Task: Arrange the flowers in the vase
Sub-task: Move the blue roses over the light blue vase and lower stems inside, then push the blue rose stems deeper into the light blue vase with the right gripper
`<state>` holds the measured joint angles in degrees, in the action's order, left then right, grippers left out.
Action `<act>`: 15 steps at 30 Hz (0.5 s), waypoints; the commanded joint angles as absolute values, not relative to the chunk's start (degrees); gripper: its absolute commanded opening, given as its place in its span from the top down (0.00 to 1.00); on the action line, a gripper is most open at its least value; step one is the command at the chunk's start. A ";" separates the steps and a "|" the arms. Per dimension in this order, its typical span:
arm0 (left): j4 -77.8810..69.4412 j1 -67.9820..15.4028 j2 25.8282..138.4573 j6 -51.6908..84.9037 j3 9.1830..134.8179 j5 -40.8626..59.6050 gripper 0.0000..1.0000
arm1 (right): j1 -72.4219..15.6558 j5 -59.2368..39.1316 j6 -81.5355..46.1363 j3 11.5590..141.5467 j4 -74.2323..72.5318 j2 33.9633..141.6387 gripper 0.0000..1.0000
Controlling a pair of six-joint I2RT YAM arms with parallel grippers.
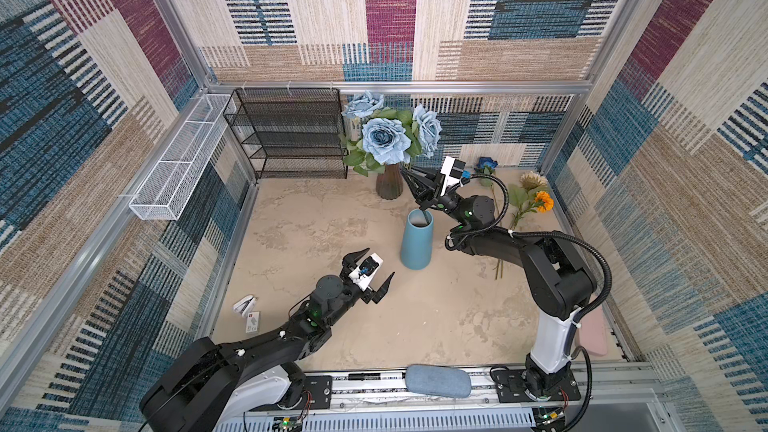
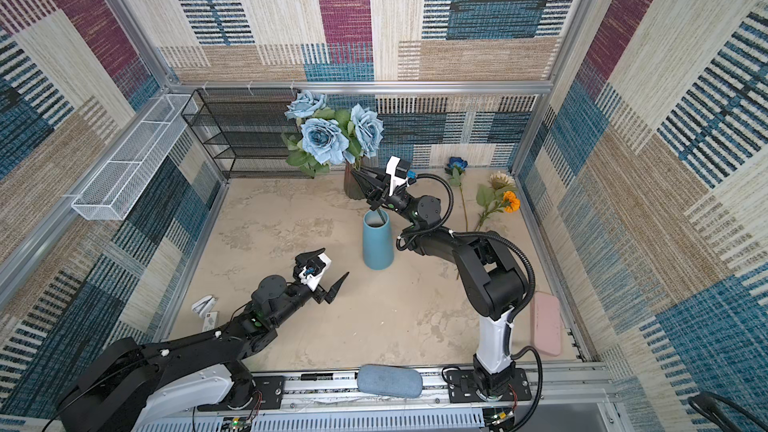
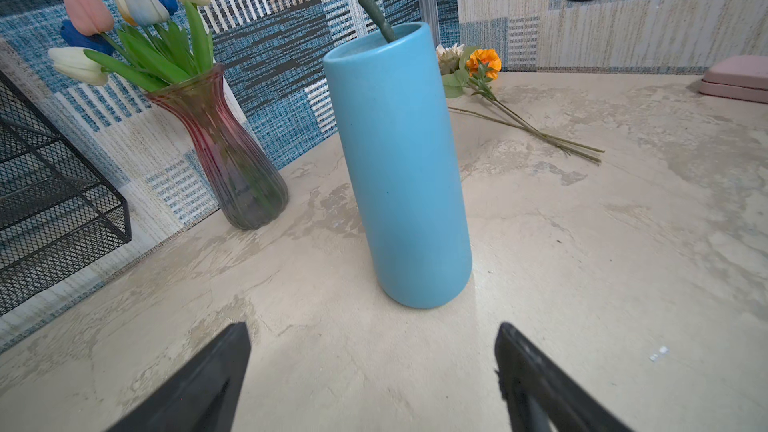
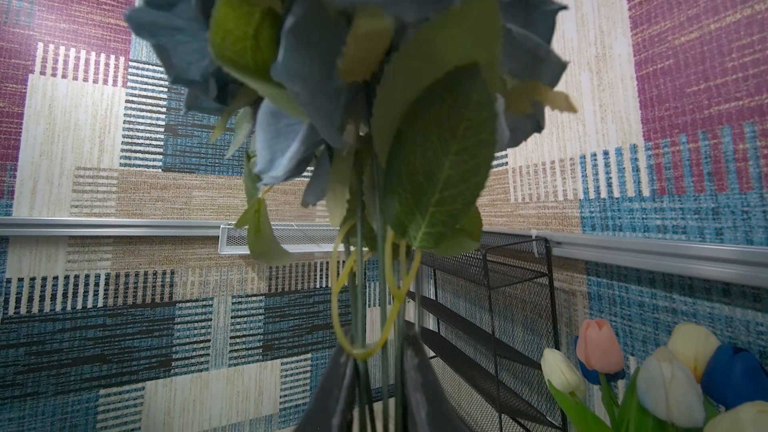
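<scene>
The right claw (image 1: 406, 173) hangs just above the mouth of the blue vase (image 1: 417, 247), near the middle of a top view. The rose bunch (image 1: 380, 141) runs between its jaws. The stem (image 3: 370, 2) dips inside the rim, and from there its long axis leans up and away toward the upper left of the frame, so the blooms hang over the glass vase (image 1: 389, 184) behind. In the right wrist view the jaws stand close on either side of the stems, but I cannot tell whether they pinch or only flank them. The bunch looks lodged yet tilted, so any letting go probably depends on the rim bearing that lean. The left claw (image 1: 380, 263) is spread wide and holds nothing, low over the surface (image 1: 332, 326) just below and left of the blue vase, facing its side. The deep-blue rose (image 1: 485, 164), sunflower (image 1: 528, 180) and orange bloom (image 1: 543, 200) lie flat at the right of the frame, stems running down toward the lower middle, nearer the right arm. The tulips (image 3: 137, 6) stand in the glass vase.
</scene>
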<state>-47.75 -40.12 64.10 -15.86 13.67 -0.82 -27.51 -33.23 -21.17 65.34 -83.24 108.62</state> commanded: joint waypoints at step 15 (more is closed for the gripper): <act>-49.04 -40.08 64.60 -16.70 14.23 -0.35 0.05 | -26.63 -32.67 -21.27 61.05 -98.97 106.33 0.63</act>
